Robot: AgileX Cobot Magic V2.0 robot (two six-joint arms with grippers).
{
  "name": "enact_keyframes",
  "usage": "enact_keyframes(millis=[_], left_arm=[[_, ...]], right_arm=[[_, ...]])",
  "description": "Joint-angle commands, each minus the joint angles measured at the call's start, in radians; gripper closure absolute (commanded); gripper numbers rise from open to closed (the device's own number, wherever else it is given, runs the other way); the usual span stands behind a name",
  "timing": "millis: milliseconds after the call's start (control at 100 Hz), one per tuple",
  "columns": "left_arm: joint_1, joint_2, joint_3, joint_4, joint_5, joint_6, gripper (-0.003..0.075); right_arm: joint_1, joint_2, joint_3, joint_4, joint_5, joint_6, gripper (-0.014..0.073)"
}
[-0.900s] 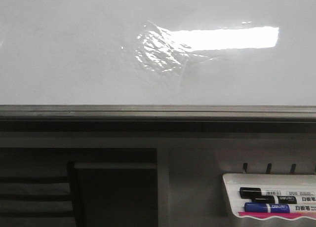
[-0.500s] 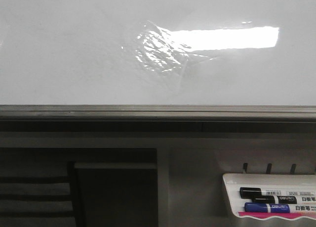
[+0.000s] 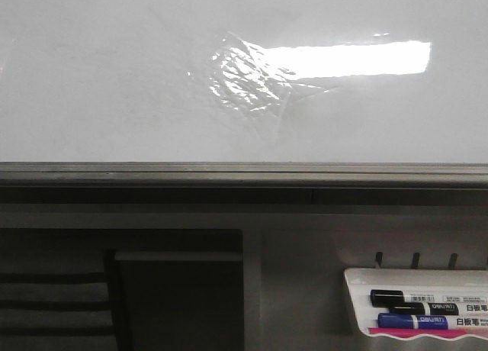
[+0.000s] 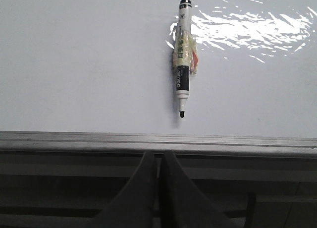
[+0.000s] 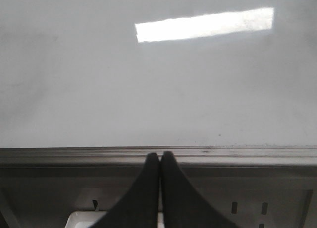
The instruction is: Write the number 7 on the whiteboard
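The whiteboard [image 3: 107,84] fills the upper half of the front view, glossy white with a grey frame edge [image 3: 229,170], a wrinkled film patch [image 3: 244,76] and bright glare. No number 7 shows on it in any view. In the left wrist view a black marker [image 4: 183,54] lies taped on the whiteboard [image 4: 74,64], its bare tip pointing at the frame. My left gripper [image 4: 159,154] is shut and empty, just short of the frame. My right gripper [image 5: 160,155] is shut and empty at the frame of the whiteboard [image 5: 148,89]. Neither gripper shows in the front view.
A small white marker tray [image 3: 357,290] hangs below the board at the front right, holding two black markers [image 3: 412,297] and a blue marker [image 3: 412,320]. Its corner shows in the right wrist view [image 5: 79,219]. Dark shelving [image 3: 175,290] lies below the frame.
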Motion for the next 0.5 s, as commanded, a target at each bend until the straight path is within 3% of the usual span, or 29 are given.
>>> enact_keyframes(millis=[0,150,340,490], left_arm=[[0.000,-0.030,0.035,-0.009,-0.085,-0.006,0.0741],[0.000,-0.030,0.035,-0.007,-0.093,-0.006,0.0741],[0.000,-0.030,0.016,-0.035,-0.218,-0.006,0.0741],[0.000,-0.015,-0.094,-0.110,-0.174,-0.006,0.0741]], right_arm=[[-0.005,-0.018,0.031,0.000,-0.084,-0.003,0.0665],[-0.005,-0.018,0.031,-0.002,-0.139,-0.003,0.0665],[-0.005,-0.018,0.008,0.048,-0.125,-0.003,0.0665],[-0.005,-0.014,-0.096,0.052,-0.052,-0.003,0.0665]])
